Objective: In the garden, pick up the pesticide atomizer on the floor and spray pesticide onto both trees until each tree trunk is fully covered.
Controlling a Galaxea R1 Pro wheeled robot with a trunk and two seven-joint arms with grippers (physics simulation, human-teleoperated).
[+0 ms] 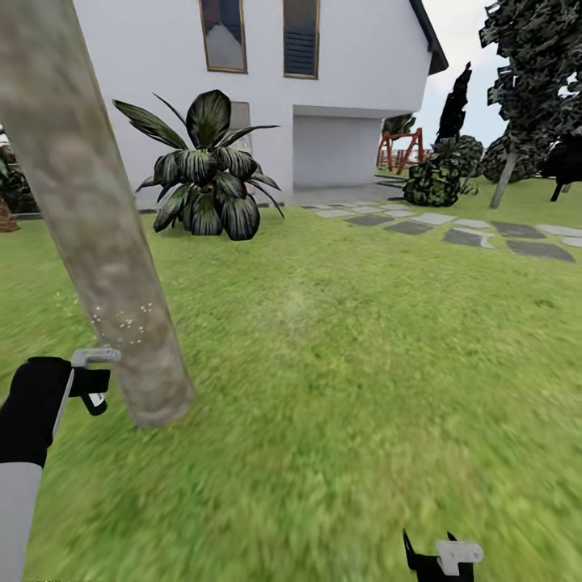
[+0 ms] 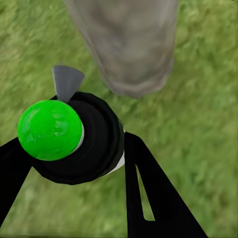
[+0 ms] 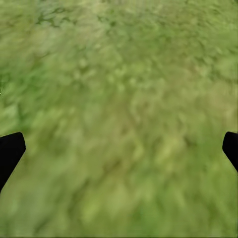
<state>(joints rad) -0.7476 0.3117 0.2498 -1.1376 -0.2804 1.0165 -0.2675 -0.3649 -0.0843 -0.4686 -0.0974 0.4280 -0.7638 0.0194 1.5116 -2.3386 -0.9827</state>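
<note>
Flat, even daylight, no clear source direction. No hard cast shadows on the lawn point(image 1: 339, 339); faint darkening at the tree trunk point(image 1: 89, 218) base. Grass smeared and blurry, worst toward the head view's lower edge and in both wrist views. House wall point(image 1: 364, 56) bright, near washed out. Low-res, blocky foliage.

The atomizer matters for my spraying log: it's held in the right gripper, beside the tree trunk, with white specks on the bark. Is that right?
Not quite: the left gripper holds the atomizer, as the left wrist view shows. It is beside the tree trunk, with white specks on the bark.
</note>
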